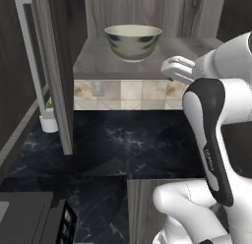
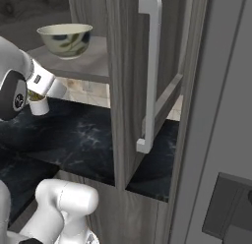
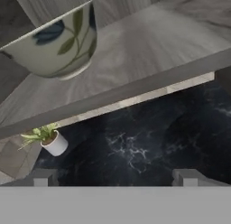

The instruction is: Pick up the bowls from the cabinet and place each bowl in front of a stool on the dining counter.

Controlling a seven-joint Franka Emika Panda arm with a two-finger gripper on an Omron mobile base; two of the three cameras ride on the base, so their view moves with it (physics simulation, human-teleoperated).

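Upright on the cabinet shelf (image 1: 98, 66), the deep bowl (image 1: 133, 41) faces mouth-up; the claw (image 3: 115, 175) gapes apart

The one marking that looks like writing is a short line of small pale characters running along the dark band of the robot arm (image 1: 210, 159) in the left base view, perhaps a maker's name, too small and blurred to read.
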